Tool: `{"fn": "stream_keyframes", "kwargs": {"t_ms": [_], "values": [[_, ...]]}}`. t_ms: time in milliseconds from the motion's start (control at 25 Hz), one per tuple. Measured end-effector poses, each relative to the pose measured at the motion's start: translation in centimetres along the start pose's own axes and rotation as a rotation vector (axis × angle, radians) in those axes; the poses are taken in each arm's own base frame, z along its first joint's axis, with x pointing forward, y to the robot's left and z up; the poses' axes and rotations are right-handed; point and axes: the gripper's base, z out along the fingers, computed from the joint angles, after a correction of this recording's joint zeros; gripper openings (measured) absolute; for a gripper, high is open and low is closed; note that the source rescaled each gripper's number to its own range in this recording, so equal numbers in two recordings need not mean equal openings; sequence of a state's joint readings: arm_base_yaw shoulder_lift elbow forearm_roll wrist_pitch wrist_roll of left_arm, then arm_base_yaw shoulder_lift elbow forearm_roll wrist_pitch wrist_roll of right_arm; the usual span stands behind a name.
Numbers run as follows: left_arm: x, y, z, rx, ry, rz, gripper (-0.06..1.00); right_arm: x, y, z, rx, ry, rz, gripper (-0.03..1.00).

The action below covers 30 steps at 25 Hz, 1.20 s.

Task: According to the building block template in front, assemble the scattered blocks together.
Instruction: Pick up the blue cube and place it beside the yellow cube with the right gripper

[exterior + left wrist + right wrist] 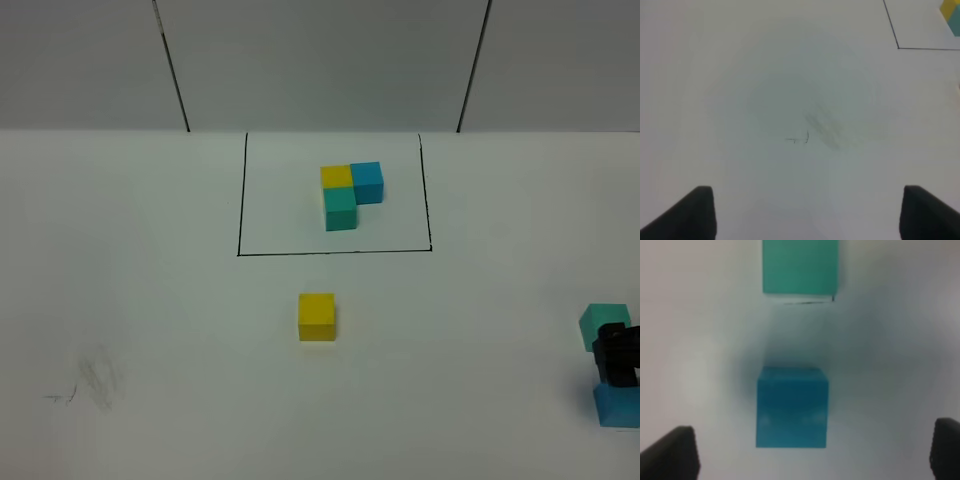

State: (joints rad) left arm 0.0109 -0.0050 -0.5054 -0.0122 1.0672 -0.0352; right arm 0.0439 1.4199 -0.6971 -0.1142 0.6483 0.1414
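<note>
The template is a yellow, blue and teal-green cube joined in an L inside a black drawn rectangle. A loose yellow cube sits in front of the frame. A loose teal-green cube and a loose blue cube sit at the far right edge. My right gripper hovers over them. In the right wrist view it is open, with the blue cube between the jaws and the teal-green cube beyond. My left gripper is open over bare table.
The white table has faint pencil marks at the front left, also in the left wrist view. A corner of the black frame and a bit of the template show there. A grey wall stands behind.
</note>
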Motion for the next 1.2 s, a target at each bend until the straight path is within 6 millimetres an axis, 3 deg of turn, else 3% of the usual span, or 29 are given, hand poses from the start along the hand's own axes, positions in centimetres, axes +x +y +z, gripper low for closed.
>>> {"fn": "stream_keyframes", "kwargs": {"t_ms": [800,1200], "values": [[0.0,0.0,0.0,0.0,0.0,0.0,0.75,-0.2,0.6,4.6,-0.027,0.105,0.047,0.85],[0.0,0.0,0.0,0.0,0.0,0.0,0.75,-0.2,0.9,6.3,-0.034,0.138,0.06,0.73]]}}
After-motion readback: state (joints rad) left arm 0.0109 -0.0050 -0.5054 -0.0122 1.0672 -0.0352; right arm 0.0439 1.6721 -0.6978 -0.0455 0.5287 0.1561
